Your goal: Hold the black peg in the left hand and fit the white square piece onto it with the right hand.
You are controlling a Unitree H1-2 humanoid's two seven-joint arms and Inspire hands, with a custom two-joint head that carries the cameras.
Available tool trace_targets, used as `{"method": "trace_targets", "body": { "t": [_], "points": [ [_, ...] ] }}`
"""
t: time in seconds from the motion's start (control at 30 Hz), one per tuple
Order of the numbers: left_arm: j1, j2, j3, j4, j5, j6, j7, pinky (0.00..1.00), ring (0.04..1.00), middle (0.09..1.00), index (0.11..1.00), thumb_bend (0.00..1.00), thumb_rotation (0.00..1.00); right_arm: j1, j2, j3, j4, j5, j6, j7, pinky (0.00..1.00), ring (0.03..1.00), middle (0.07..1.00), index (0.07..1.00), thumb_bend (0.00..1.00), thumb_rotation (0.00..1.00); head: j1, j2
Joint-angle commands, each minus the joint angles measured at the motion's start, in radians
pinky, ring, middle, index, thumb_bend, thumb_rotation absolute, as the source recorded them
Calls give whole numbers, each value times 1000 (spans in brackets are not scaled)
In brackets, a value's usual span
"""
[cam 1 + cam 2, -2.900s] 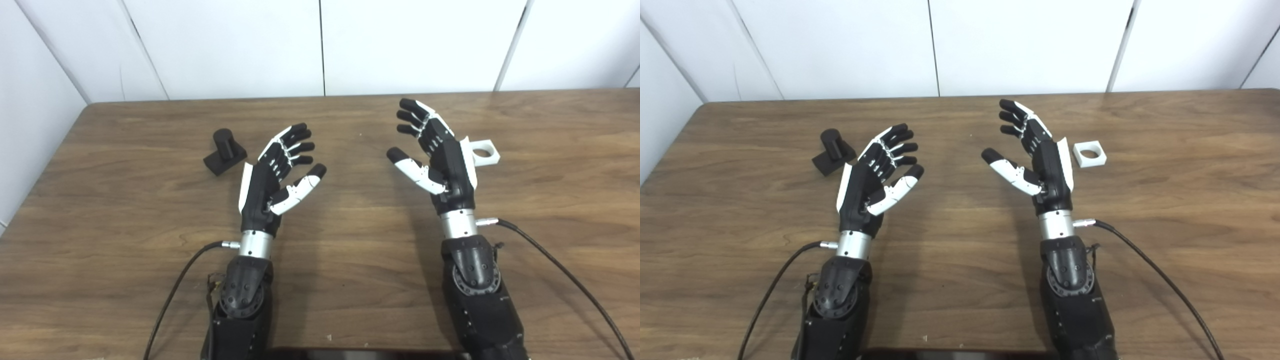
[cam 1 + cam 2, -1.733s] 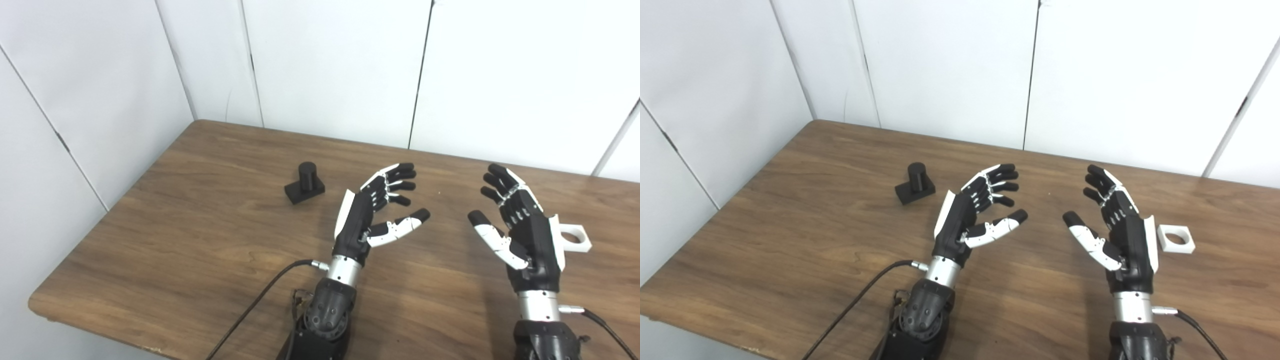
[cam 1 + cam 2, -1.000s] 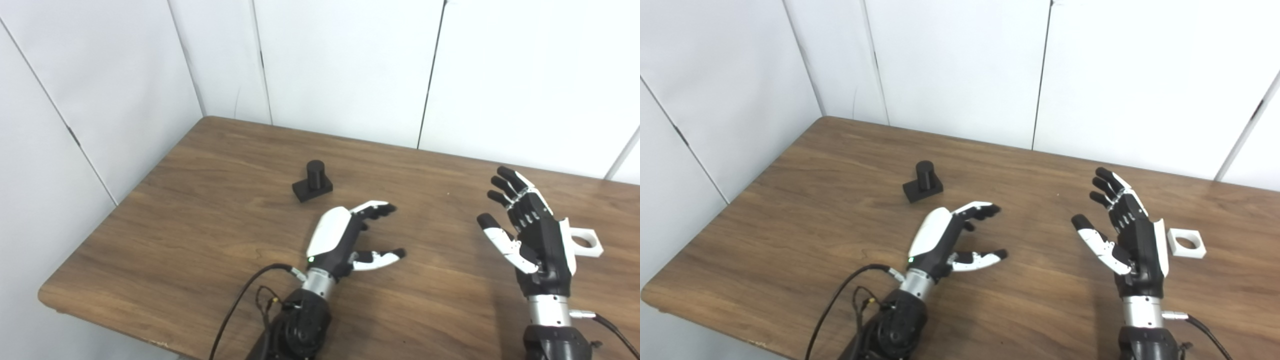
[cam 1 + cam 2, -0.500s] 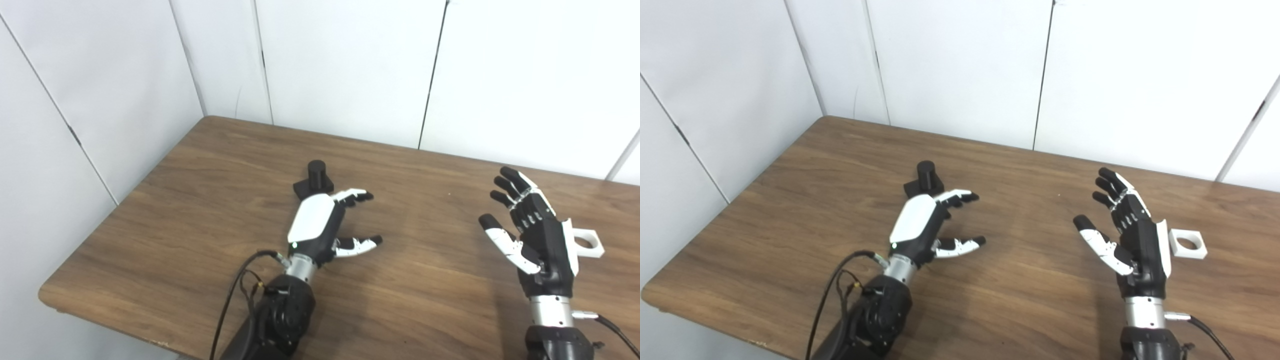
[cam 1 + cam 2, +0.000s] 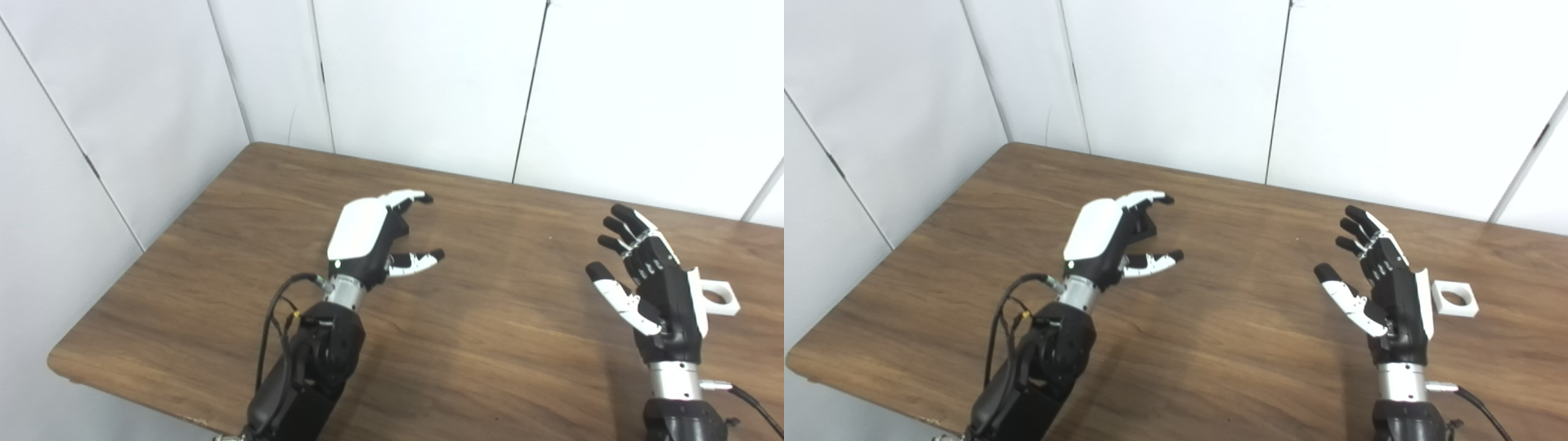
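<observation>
The robot's black-and-white left hand point(image 5: 1108, 236) hovers palm-down over the black peg point(image 5: 1146, 225), fingers spread and closed on nothing, while the matching right hand point(image 5: 1387, 300) is raised palm-up and open near the table's right side, holding nothing. The brown wood-grain table point(image 5: 245, 202) sits in a corner of plain white panelled walls point(image 5: 422, 79), and the white square piece with a round hole point(image 5: 1454, 298) lies flat on it just beside the right hand. The left hand hides nearly all of the peg, so only a dark sliver shows under the fingers in the right eye view, and whether they touch it cannot be told.
</observation>
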Motion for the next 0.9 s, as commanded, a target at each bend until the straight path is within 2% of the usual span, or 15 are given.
{"method": "trace_targets", "body": {
  "t": [0.0, 0.37, 0.5, 0.63, 0.87],
  "points": [
    [-61, 34, 12, -53, 25, 7, 0, 649, 788, 817, 744, 635, 295, 102, -41, -23, 115, 0, -17, -4, 766, 837, 857, 800, 555, 318, 2, -3],
    [-124, 82, 44, -91, 53, 60, -27, 649, 798, 820, 741, 642, 314, 100, -37, -26, 133, 8, -15, -6, 767, 838, 854, 800, 561, 307, 5, -4],
    [-141, 109, 43, -72, 86, 81, -42, 641, 811, 831, 741, 654, 316, 102, -34, -22, 127, 0, -15, -11, 766, 839, 858, 805, 560, 318, 0, -3],
    [-149, 128, 39, -42, 109, 107, -55, 677, 863, 864, 738, 675, 348, 106, -31, -24, 122, 9, -16, -8, 754, 838, 863, 806, 571, 324, -1, -3],
    [-160, 148, 25, 14, 131, 148, -82, 819, 920, 912, 738, 719, 386, 112, -34, -22, 103, 0, -16, -10, 745, 825, 852, 799, 550, 324, -2, 1]
  ]
}}
